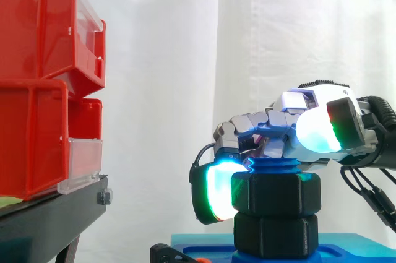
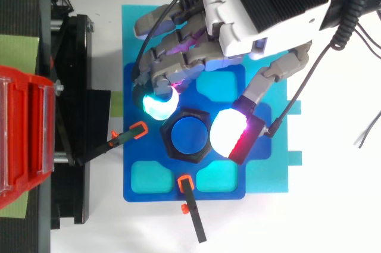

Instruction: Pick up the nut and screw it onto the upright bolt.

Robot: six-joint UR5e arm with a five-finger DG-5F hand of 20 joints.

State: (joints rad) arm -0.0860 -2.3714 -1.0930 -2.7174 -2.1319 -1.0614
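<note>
The hand (image 2: 262, 9) reaches in from the far right and is clenched around the nut (image 1: 275, 194). A cyan fingertip pad (image 1: 213, 192) presses the nut's left flank. The thumb pad (image 2: 229, 134) stands at its right and rides a little higher, which suits turning the nut rather than lifting it. The nut is already on the upright bolt (image 2: 189, 136). The bolt's blue threaded top shows above it, and the nut sits down against a black hexagonal block (image 1: 275, 235), so the screwing looks close to finished. The bolt rises from a blue plate (image 2: 161, 195), which 2 orange-tipped clamps (image 2: 128, 137) (image 2: 191, 208) probably keep from twisting. Well to the left, red bins (image 1: 37, 90) sit on a black stand (image 1: 49, 213).
</note>
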